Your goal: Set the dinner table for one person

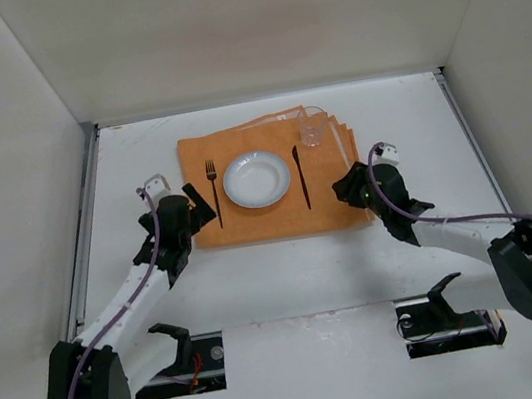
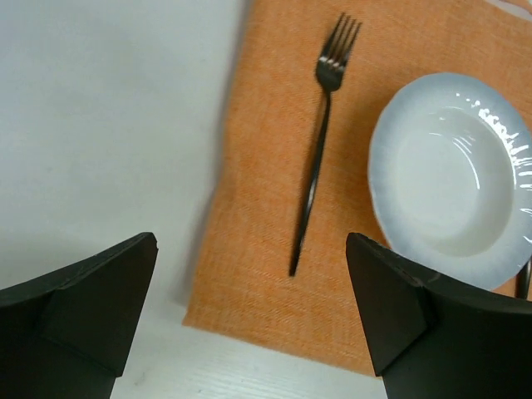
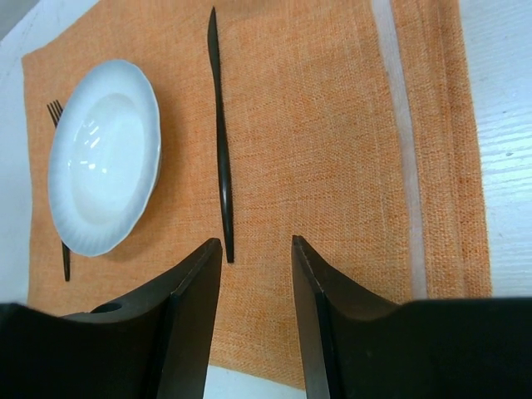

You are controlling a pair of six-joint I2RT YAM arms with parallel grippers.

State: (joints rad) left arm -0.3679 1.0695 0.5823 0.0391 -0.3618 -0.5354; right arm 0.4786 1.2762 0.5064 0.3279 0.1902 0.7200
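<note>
**Top view.** The dinner table [image 1: 288, 277] fills the frame from centre to lower edge. An orange mat [image 1: 250, 224] lies at upper centre. On the mat stand two containers. One is a white plate [image 1: 257, 179], its bowl bare. The other is a clear glass [image 1: 313, 133] at the mat's upper right, whose contents cannot be made out. One fork [image 1: 213, 193] lies left of the plate and one knife [image 1: 299, 176] right of it. The left gripper [image 1: 202, 208] and right gripper [image 1: 343, 187] sit at the mat's lower corners.

**Left wrist view.** The left gripper [image 2: 251, 249] is spread wide and grasps nothing. The fork [image 2: 314, 166] lies on the mat [image 2: 258, 183], and the plate [image 2: 449, 174] sits at right, apart from the fork. The table [image 2: 100, 125] fills the left.

**Right wrist view.** The right gripper [image 3: 256, 249] is parted by a narrow gap and carries nothing. The knife [image 3: 221, 158] lies on the mat [image 3: 316, 125]. The plate [image 3: 104, 154] sits at left and partly hides the fork [image 3: 66, 262]. The table [image 3: 507, 125] shows at the right edge.
</note>
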